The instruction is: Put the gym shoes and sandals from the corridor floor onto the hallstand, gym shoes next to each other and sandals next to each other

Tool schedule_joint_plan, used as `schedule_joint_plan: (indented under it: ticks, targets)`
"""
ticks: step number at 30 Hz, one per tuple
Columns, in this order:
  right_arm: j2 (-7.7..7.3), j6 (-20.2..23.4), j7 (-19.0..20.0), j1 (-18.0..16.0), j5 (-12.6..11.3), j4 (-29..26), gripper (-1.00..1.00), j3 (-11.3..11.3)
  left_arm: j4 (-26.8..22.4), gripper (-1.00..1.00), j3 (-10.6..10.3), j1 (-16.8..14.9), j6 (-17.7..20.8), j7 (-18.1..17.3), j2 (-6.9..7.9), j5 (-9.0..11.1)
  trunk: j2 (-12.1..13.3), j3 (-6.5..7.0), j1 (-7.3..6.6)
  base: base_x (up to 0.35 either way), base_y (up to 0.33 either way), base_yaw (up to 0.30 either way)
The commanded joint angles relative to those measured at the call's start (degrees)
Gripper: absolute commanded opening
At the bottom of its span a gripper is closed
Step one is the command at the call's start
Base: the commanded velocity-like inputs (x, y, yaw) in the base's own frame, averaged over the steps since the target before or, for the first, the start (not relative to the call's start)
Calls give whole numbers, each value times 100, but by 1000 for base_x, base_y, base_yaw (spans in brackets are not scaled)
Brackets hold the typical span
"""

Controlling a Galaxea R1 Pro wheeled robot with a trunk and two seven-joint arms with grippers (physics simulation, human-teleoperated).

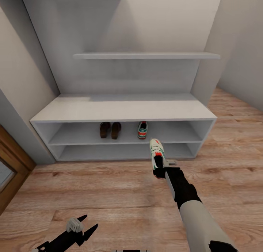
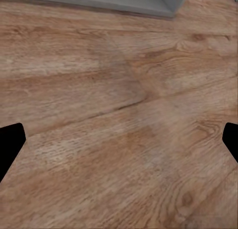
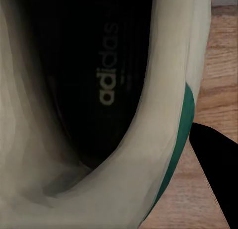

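Right gripper [image 1: 159, 169] holds gym shoe [image 1: 156, 151] before hallstand's [image 1: 124, 109] front edge.

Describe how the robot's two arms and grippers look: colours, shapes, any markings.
The right arm has a smooth off-white shell, then a black wrist section ending in a black gripper. The left gripper has slim, pointed black fingers with a pale grey block at their base. No markings or cables visible.

Pale walls [image 1: 164, 18], wooden door frame [image 1: 12, 161]

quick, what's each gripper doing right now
left gripper: open, holding nothing, over the corridor floor.
right gripper: shut on a gym shoe, in front of the hallstand.
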Motion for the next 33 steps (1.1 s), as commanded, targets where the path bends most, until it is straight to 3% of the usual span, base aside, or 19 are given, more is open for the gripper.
schedule_joint_plan:
  ticks: [1, 7, 33]
  targets:
    - [7, 24, 4, -3, 25, -8, -100, -19, 6, 100, 8, -4, -20, -22, -1, 8, -2, -5, 2, 318, 0, 1]
    - [7, 24, 2, -3, 25, -6, -100, -19, 11, 100, 8, -4, -20, -22, -3, 7, -2, -5, 2, 289, 0, 0]
    - [7, 24, 2, -3, 25, -18, -100, -27, 23, 100, 8, -4, -19, -27, 4, 4, -2, -5, 2, 140, -31, 0]
